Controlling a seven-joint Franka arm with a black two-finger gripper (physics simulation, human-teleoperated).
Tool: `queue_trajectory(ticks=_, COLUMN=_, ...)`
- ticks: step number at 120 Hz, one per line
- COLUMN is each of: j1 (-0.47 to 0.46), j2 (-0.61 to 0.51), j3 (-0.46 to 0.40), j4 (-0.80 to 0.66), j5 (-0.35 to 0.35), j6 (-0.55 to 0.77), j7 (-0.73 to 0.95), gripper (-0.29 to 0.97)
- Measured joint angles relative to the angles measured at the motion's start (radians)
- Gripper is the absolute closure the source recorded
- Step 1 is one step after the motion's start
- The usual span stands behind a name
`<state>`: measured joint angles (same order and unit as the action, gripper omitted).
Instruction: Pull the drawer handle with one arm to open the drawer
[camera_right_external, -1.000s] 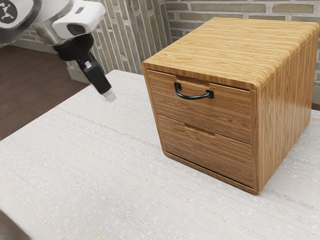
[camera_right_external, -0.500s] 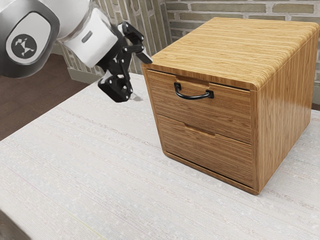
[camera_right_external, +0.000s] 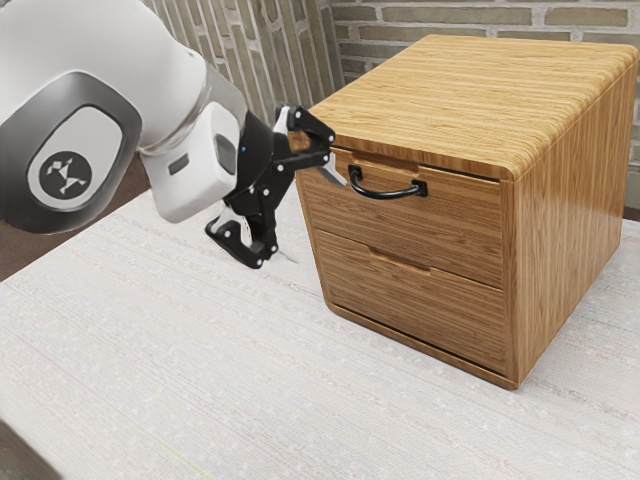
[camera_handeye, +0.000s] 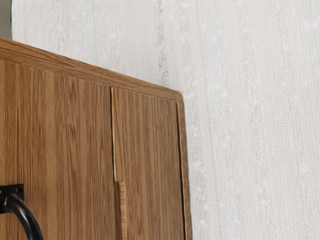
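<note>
outside, fingers (camera_right_external: 245, 240) spread near handle (camera_right_external: 385, 194), wrist view catches handle end, drawer (camera_handeye: 60, 150) seams

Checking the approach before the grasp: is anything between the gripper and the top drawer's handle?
Nothing visible. The open gripper hangs by the cabinet's front corner, at the exterior view's left of the black handle, with only bare drawer front between them.
</note>
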<state>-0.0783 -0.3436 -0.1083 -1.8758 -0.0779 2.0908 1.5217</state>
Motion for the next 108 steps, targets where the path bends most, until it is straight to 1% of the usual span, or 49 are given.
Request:
queue_trajectory(ticks=18, j1=0.000, j2=0.095, j3=-0.002, j4=0.056, j5=-0.032, j6=0.023, j7=0.043, gripper=0.00)
queue_trajectory(ticks=41, j1=0.009, j2=0.176, j3=0.007, j4=0.113, j5=-0.038, j6=0.056, j7=0.085, gripper=0.00)
queue_trajectory(ticks=50, j1=0.008, j2=0.204, j3=0.030, j4=0.127, j5=-0.040, j6=0.066, j7=0.097, gripper=0.00)
queue_trajectory(ticks=68, j1=0.017, j2=0.240, j3=0.078, j4=0.161, j5=-0.036, j6=0.077, j7=0.119, gripper=0.00)
queue_trajectory(ticks=108, j1=0.006, j2=0.267, j3=0.084, j4=0.163, j5=-0.035, j6=0.085, j7=0.151, gripper=0.00)
